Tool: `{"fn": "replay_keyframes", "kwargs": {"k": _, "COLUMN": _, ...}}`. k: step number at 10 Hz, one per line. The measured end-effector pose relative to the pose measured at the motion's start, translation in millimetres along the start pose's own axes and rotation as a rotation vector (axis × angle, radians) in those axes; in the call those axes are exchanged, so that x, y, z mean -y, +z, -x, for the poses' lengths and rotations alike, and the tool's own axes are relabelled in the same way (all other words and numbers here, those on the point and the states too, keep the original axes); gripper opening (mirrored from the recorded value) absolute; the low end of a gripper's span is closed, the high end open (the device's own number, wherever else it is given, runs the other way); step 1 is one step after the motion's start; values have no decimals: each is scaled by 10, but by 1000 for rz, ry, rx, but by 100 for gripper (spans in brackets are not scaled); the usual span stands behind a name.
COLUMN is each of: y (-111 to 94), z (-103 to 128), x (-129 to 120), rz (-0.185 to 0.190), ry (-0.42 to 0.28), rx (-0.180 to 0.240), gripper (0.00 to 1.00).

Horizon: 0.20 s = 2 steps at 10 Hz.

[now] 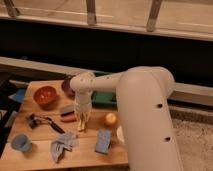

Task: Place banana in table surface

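The robot's white arm [135, 95] reaches in from the right and bends down over the middle of the table [90, 156], a light brown wooden top with visible grain. Its gripper [81, 120] points straight down, with the fingers [79, 119] open around the banana [81, 123], a slim pale yellow-cream piece between them. The banana's lower end is at or just above the wood; whether it touches cannot be told. Just to the left of the gripper lies an orange-red carrot [68, 119], partly under a small grey object [66, 109]. To the right of the gripper sits a round yellow-orange fruit [110, 119], and in front of that a blue sponge [103, 141]. A crumpled grey-blue cloth [62, 145] lies near the front edge, with a blue cup [20, 142] at the front left corner and a dark tool [42, 121] behind it. Further back are an orange bowl [45, 95], a dark purple bowl [66, 86] and a green tray [104, 98] partly hidden by the arm.
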Motion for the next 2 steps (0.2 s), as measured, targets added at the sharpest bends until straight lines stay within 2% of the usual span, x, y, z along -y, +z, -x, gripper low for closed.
{"fn": "replay_keyframes", "kwargs": {"k": 2, "y": -93, "z": 2, "x": 130, "rz": 3, "ry": 38, "rx": 25, "gripper": 73}}
